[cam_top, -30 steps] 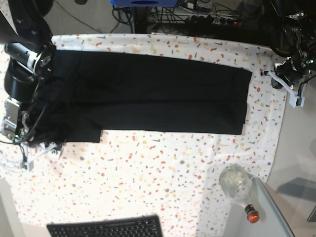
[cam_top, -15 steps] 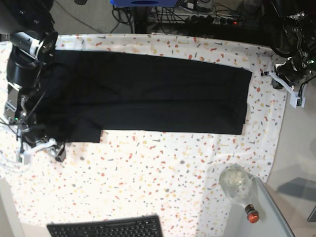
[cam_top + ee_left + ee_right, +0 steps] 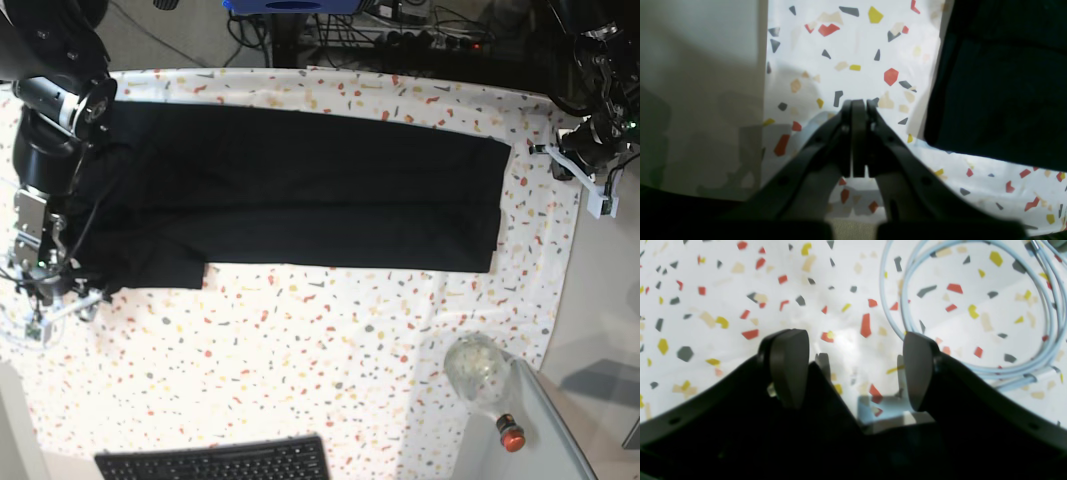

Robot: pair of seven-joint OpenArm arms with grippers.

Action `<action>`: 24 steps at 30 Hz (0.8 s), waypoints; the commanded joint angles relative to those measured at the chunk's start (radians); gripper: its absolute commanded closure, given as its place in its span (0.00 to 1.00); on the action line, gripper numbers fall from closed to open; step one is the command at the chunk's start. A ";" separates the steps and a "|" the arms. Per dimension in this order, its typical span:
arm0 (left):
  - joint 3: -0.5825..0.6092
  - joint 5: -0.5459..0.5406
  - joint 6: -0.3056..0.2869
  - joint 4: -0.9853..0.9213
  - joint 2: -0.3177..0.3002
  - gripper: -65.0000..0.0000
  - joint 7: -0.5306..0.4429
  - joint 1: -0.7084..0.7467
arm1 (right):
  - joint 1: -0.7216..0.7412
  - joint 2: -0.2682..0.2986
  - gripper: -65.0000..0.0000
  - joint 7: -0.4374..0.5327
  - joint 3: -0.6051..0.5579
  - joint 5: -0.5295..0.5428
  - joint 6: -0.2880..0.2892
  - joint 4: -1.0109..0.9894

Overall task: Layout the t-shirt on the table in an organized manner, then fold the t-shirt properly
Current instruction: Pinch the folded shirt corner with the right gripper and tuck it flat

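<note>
The black t-shirt (image 3: 300, 190) lies as a long flat strip across the far half of the table (image 3: 300, 340), with a sleeve flap (image 3: 165, 268) at its near left. My right gripper (image 3: 55, 308) is beside the shirt's left end. In the right wrist view it (image 3: 853, 353) stands open at the shirt's edge, with black cloth reaching between its fingers (image 3: 790, 366). My left gripper (image 3: 590, 190) hangs at the table's right edge. The left wrist view shows it (image 3: 857, 103) shut on nothing, with the t-shirt's end (image 3: 1000, 83) just to its right.
A pale blue cable (image 3: 973, 323) coils on the cover left of the right gripper. A black keyboard (image 3: 215, 462) lies at the near edge. A clear bottle (image 3: 480, 372) with a red cap (image 3: 512, 437) lies at the near right. Grey floor (image 3: 700, 100) borders the table's right edge.
My right gripper has moved left, but is still at the shirt's near-left edge. The left arm and the shirt have not moved.
</note>
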 commanded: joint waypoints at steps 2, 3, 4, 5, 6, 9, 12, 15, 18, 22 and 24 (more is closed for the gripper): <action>-0.006 -0.012 -0.007 0.014 -0.019 1.00 -0.013 -0.006 | 0.031 0.000 0.37 -0.009 0.000 -0.002 -0.001 0.015; -0.005 -0.012 -0.007 0.014 -0.019 1.00 -0.013 -0.006 | 0.032 0.000 0.37 -0.040 0.000 -0.002 -0.001 0.015; -0.003 -0.012 -0.007 0.014 -0.019 1.00 -0.013 -0.006 | 0.043 -0.001 0.37 -0.066 0.000 -0.002 0.000 0.015; -0.002 -0.012 -0.007 0.014 -0.019 1.00 -0.013 -0.006 | 0.049 -0.001 0.34 -0.088 0.002 -0.002 0.000 0.015; -0.002 -0.012 -0.007 0.014 -0.019 1.00 -0.013 -0.006 | 0.052 -0.003 0.33 -0.100 0.002 -0.002 0.000 0.015; 0.000 -0.012 -0.007 0.014 -0.019 1.00 -0.013 -0.006 | 0.055 -0.015 0.32 -0.103 0.002 -0.002 0.000 0.015; -0.002 -0.012 -0.007 0.012 -0.019 1.00 -0.013 -0.006 | 0.065 -0.019 0.32 -0.104 0.002 -0.005 0.000 0.014; -0.002 -0.012 -0.007 0.012 -0.019 1.00 -0.013 -0.006 | 0.065 -0.023 0.32 -0.104 0.002 -0.005 -0.001 0.011; -0.003 -0.012 -0.007 0.012 -0.019 1.00 -0.013 -0.006 | 0.083 -0.018 0.32 -0.104 0.002 -0.006 -0.009 -0.055; -0.006 -0.012 -0.007 0.012 -0.019 1.00 -0.013 -0.002 | 0.097 -0.012 0.33 -0.097 0.002 -0.006 -0.009 -0.124; -0.006 -0.012 -0.007 0.012 -0.019 1.00 -0.013 -0.002 | 0.097 -0.012 0.44 -0.097 0.002 -0.006 -0.009 -0.124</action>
